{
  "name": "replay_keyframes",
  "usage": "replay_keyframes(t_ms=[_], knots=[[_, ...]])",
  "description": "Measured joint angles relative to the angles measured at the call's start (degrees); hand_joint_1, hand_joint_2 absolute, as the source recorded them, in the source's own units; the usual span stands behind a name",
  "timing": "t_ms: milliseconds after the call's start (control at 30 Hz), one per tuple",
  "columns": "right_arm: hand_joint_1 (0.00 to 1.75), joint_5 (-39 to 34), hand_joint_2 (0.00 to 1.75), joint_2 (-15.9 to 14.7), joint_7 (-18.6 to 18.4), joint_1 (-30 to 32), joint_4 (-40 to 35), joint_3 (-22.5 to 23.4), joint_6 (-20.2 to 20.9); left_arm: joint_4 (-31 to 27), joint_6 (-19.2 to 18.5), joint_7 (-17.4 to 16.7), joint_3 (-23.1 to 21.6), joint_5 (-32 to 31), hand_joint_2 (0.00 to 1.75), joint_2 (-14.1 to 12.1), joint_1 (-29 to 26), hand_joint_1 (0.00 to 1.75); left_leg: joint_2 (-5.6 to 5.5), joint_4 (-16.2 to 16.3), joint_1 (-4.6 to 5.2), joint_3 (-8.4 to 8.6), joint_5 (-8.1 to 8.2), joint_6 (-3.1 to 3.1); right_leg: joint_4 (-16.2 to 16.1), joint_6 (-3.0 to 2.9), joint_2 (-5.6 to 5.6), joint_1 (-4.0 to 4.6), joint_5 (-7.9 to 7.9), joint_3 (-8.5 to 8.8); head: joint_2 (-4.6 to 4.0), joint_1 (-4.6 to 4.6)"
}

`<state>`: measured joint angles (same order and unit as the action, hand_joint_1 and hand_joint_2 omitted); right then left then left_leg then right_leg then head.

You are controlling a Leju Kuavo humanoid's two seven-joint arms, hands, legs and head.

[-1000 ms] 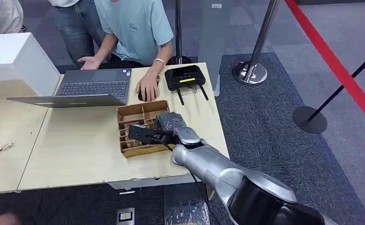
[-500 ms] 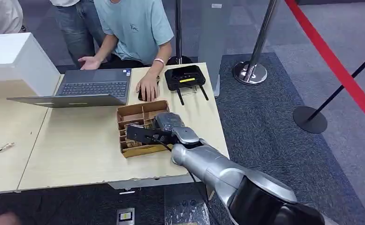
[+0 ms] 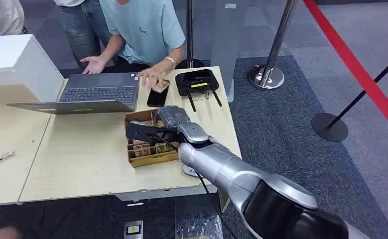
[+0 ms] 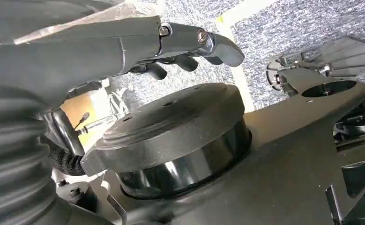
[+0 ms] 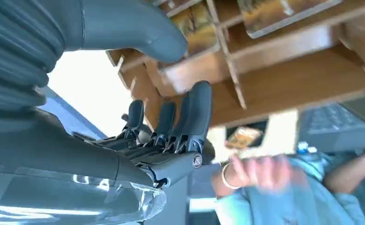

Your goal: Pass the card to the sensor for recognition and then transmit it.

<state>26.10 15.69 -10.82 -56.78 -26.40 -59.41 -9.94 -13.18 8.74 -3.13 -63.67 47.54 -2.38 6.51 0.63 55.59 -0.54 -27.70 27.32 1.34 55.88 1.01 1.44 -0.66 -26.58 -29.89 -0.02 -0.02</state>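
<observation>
A wooden compartment box [image 3: 151, 160] stands on the table and holds several cards [image 3: 145, 148]. My right hand [image 3: 149, 131] hovers over the box's middle, fingers stretched toward the left, with nothing in it. In the right wrist view the right hand [image 5: 171, 131] has its thumb [image 5: 138, 33] apart from its fingers [image 5: 192, 112], just above the box's compartments [image 5: 283, 70] and a card [image 5: 283, 11]. The black sensor [image 3: 196, 82] with two antennas lies at the table's far right. My left hand [image 4: 185, 42] hangs by my body and holds nothing.
A person in a light blue shirt sits across the table, one hand [image 3: 154, 77] raised above a black phone [image 3: 157, 96]. An open laptop [image 3: 99, 93] sits left of it, a white box [image 3: 17, 62] at far left. Stanchions [image 3: 266, 74] stand to the right.
My right hand has risen higher over the box. The person's hand has lifted off the phone.
</observation>
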Motion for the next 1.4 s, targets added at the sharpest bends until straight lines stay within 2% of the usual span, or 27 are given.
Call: replay_keyframes(t_ms=[200,400,500,633,1400], knots=[[0.86,0.3,1.75,0.0,0.0,-1.0,-2.3,-0.1,0.5,0.0,0.0,0.3,0.0,0.0,1.75,0.2,0.0,0.0,0.0,0.0,0.0,0.0,0.0,0.0,0.0,0.0,0.0,0.0,0.0,0.0,0.0,0.0],[0.94,0.6,1.75,-0.1,-0.4,-0.2,-2.7,-0.5,1.1,0.0,0.4,1.0,0.0,-0.2,1.75,0.2,0.0,0.0,0.0,0.0,0.0,-0.01,0.0,0.0,0.0,0.0,0.0,0.0,0.0,0.0,0.0,-0.02],[0.93,0.6,1.75,-0.2,-0.4,0.4,-2.6,-0.7,1.1,0.0,0.6,1.0,0.0,-0.2,1.75,0.2,0.0,0.0,0.0,0.0,0.0,-0.01,0.0,0.0,0.0,0.0,0.0,0.0,0.0,0.0,0.0,0.0],[1.03,0.7,1.75,-0.3,-0.7,1.0,-2.1,-1.0,1.1,0.0,0.6,0.9,0.0,-0.3,1.75,0.2,0.0,0.0,0.0,0.0,0.0,0.0,0.0,0.0,0.0,0.0,0.0,0.0,0.0,-0.01,0.0,-0.02],[0.93,1.4,1.75,-1.2,-0.5,3.3,-0.2,-1.5,1.9,0.0,0.7,0.2,0.0,0.0,1.75,0.2,0.0,0.0,0.0,0.0,0.0,0.0,0.0,0.0,0.0,0.0,0.0,0.0,0.0,-0.02,0.0,0.0]])
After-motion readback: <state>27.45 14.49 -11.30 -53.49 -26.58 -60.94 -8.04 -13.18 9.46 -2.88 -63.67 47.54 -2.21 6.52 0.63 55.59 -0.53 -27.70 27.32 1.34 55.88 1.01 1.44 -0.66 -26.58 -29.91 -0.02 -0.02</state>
